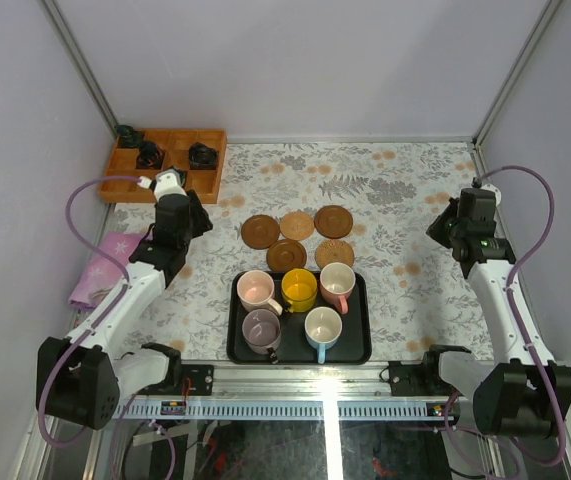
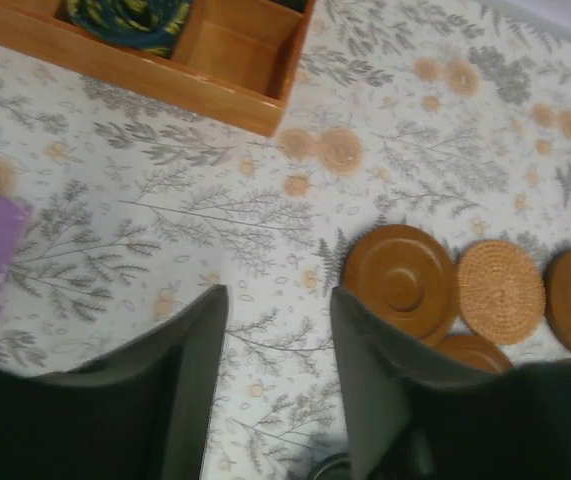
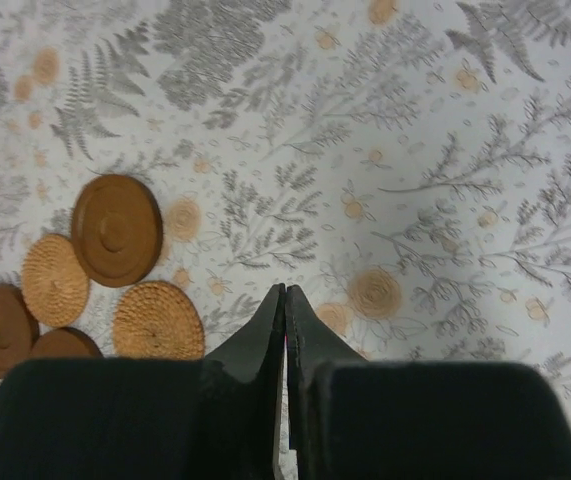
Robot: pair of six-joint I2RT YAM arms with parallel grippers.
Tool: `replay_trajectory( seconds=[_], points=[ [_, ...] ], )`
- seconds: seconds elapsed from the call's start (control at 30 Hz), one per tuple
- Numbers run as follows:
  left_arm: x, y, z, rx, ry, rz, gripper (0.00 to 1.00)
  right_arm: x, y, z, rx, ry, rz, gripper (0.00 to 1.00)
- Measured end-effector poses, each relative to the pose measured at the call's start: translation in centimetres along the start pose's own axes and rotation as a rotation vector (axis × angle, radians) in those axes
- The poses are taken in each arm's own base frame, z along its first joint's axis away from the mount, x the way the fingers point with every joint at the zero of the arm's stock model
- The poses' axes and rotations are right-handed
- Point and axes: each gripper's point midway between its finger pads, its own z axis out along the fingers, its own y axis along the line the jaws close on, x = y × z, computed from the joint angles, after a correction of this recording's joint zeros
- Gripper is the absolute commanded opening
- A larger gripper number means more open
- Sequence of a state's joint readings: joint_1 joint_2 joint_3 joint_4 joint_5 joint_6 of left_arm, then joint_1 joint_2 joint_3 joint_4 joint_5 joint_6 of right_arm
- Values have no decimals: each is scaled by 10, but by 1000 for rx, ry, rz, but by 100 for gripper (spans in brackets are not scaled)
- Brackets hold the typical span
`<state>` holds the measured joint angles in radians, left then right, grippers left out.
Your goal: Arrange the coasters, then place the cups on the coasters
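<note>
In the top view the coasters [image 1: 286,255] lie in a tight cluster at the centre of the frame, three in an upper row and two below, edges touching or nearly so. Three are smooth dark brown and two are paler and look woven (the wrist views show the weave plainly). Just below them sits the black tray [image 1: 365,345] with all five cups upright inside it. The pale pink cup [image 1: 255,291], the yellow cup [image 1: 299,290] and the white cup with the pink handle [image 1: 338,283] form the upper row. The mauve-grey cup [image 1: 262,329] and the white cup with the blue handle [image 1: 323,328] form the lower row.

The left gripper [image 1: 201,218] hangs at centre left, near the cluster's left side. In its wrist view the fingers [image 2: 190,390] stand a narrow way apart with only the flowered tablecloth [image 1: 415,180] between them, and the nearest coaster lies just right of the right-hand finger in that frame. The right gripper [image 1: 437,230] is at centre right, well apart from the coasters. Its wrist view shows the fingertips [image 3: 273,325] pressed together on nothing, with the coasters at the lower left of that frame.

A wooden compartment box [image 1: 165,165] holding small black objects [image 1: 202,155] sits at the upper left, and a purple cloth [image 1: 100,265] lies near the left edge
</note>
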<state>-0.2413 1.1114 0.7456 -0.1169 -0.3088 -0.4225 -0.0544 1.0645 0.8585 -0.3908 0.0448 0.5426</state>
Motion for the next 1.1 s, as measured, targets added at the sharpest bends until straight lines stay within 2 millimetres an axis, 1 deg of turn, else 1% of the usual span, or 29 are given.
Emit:
replay_trajectory(
  seconds=[0.03,0.07,0.1,0.13,0.17,0.2,0.23,0.27,0.3,0.33,0.4,0.47,0.57,0.63,0.67,0.7,0.77,0.8,0.87,0.93,1.03,1.1],
  points=[
    [1,-4,1,20,8,5,17,-3,4,0,-19,-8,0,4],
    [1,-8,2,41,14,13,8,-8,9,-1,-43,-25,0,2],
    [1,-12,2,59,16,16,2,-13,15,-1,-69,-41,-2,0],
    [0,-15,2,76,15,19,0,-19,21,-1,-93,-61,-2,0],
    [-1,-18,2,91,11,24,0,-23,25,-2,-113,-74,-2,0],
    [-3,-21,2,106,5,24,1,-28,31,-3,-136,-88,-4,0],
    [-4,-23,2,120,1,27,5,-32,37,-3,-160,-93,-9,0],
    [-5,-27,2,140,-1,32,12,-35,41,-3,-178,-92,-14,0],
    [-5,-30,2,158,1,42,22,-39,49,-2,-203,-89,-20,0],
    [-3,-33,3,175,8,52,28,-44,56,0,-230,-83,-26,0],
    [2,-40,8,208,32,75,31,-49,71,6,-281,-58,-36,0],
    [12,-47,14,241,71,93,31,-49,80,14,-314,-27,-39,0],
    [37,-57,20,285,152,114,29,-32,84,29,-326,50,-49,0],
    [52,-64,22,310,197,129,22,-13,89,37,-322,104,-86,0],
    [61,-70,22,326,223,144,19,-3,94,38,-329,129,-109,0],
    [68,-77,22,344,243,156,14,11,102,39,-336,159,-149,0],
    [79,-92,22,378,273,183,1,34,117,40,-362,213,-203,0],
    [84,-99,22,394,286,193,0,45,124,41,-375,242,-225,0],
    [92,-114,23,426,312,215,0,62,132,44,-393,287,-249,0],
    [99,-128,25,458,338,226,0,75,135,49,-395,325,-262,0],
    [113,-139,31,484,386,238,0,96,137,58,-389,380,-288,0],
    [125,-141,33,495,422,246,0,114,139,63,-385,425,-310,0]
  ],
)
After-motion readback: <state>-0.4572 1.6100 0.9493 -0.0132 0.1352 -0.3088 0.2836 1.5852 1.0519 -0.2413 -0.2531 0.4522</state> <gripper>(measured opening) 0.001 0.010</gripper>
